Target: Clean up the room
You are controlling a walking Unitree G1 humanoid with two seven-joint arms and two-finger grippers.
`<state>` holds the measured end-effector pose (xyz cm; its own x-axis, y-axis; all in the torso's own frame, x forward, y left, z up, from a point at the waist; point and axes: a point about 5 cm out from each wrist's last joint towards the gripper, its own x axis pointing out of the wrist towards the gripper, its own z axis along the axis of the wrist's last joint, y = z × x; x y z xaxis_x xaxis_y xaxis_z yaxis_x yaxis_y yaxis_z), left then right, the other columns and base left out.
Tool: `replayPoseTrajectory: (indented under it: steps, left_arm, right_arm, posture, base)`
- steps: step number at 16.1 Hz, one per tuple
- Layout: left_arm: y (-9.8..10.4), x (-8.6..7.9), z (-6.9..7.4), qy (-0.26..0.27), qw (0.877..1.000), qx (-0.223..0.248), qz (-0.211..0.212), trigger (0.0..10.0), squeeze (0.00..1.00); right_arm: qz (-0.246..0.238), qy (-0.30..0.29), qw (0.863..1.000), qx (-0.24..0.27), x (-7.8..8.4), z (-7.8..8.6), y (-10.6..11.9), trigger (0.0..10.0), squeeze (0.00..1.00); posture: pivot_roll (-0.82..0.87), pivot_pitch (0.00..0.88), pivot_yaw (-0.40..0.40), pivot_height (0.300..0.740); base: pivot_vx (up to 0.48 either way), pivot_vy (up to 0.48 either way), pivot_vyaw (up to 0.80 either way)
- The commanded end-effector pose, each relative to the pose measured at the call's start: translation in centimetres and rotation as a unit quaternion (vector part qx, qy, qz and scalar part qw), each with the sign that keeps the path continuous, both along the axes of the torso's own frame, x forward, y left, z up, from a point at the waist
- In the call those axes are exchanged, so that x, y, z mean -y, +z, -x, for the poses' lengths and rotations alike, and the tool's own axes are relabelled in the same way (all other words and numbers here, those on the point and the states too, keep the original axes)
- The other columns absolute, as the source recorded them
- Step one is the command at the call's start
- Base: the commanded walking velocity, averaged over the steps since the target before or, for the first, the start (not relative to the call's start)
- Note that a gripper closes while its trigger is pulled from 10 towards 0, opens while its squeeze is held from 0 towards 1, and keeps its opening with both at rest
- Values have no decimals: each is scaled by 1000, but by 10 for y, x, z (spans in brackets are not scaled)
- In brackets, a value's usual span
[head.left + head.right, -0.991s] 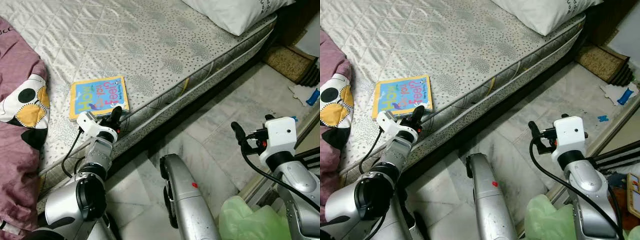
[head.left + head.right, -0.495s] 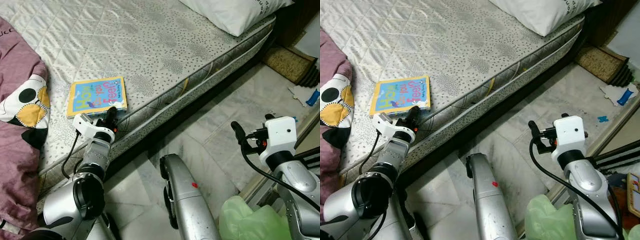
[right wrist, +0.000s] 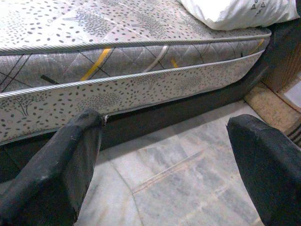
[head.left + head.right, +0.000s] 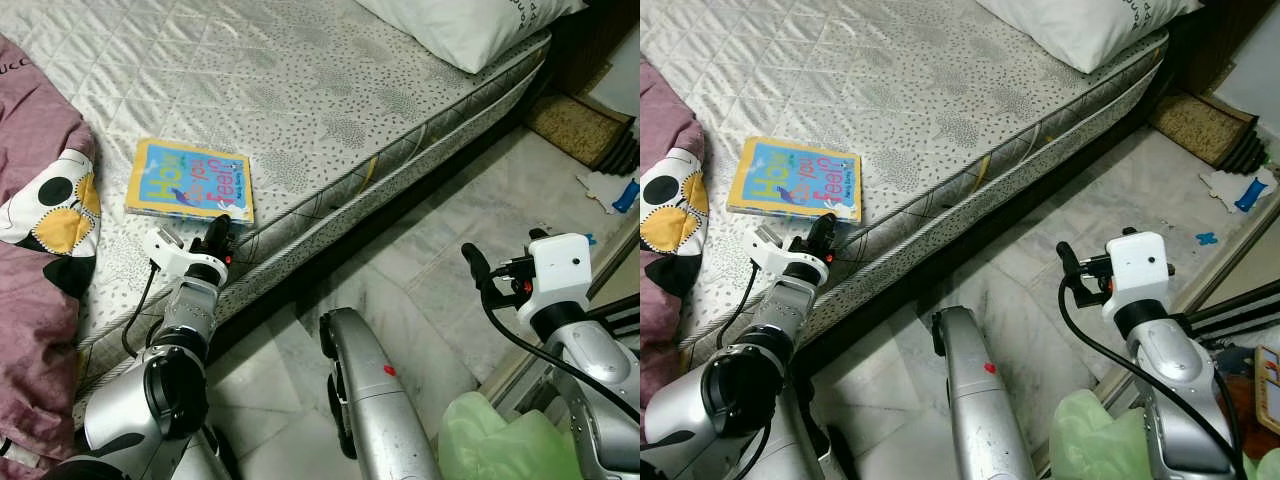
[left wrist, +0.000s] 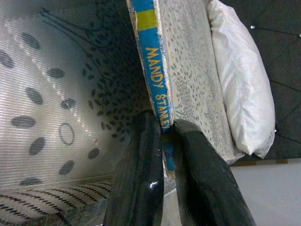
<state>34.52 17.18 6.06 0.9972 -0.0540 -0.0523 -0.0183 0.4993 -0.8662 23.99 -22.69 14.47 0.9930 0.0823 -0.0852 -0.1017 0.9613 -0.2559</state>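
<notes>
Blue-spined, the book (image 4: 190, 181) is pinched by its near edge in the left gripper (image 4: 218, 237), that edge lifted off the mattress (image 4: 330, 90) between the fingertips — so thin a bite could be lost if it is dragged — while the right gripper (image 4: 478, 270) is held apart, well off over the floor (image 4: 440, 240).

The thin blue-and-yellow children's book (image 5: 157, 89) lying near the edge of the grey dotted quilted mattress (image 4: 330, 90) reads "MANDY STANLEY" in yellow capitals down its blue spine. Its cover (image 4: 792, 178) shows "How", the remaining coloured words being unclear.
</notes>
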Motion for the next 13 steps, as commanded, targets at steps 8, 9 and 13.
replayPoseTrajectory:
  steps: [8,9,13]
  left_arm:
    - [23,-5,-4,-37,969,81,-232,0,0]
    - [35,-11,-6,-22,953,110,-280,0,0]
    - [65,-28,-6,-3,889,168,-427,0,0]
  right_arm:
    - [-58,3,998,20,-31,-25,-14,10000,0]
    - [-73,2,997,27,-38,-31,-16,10000,0]
    - [-127,-7,991,38,-60,-50,-24,10000,0]
  posture:
    - [-203,143,20,540]
    - [-161,121,41,540]
    - [-68,49,93,540]
  base:
    - [0,0,0]
    - [0,0,0]
    - [0,0,0]
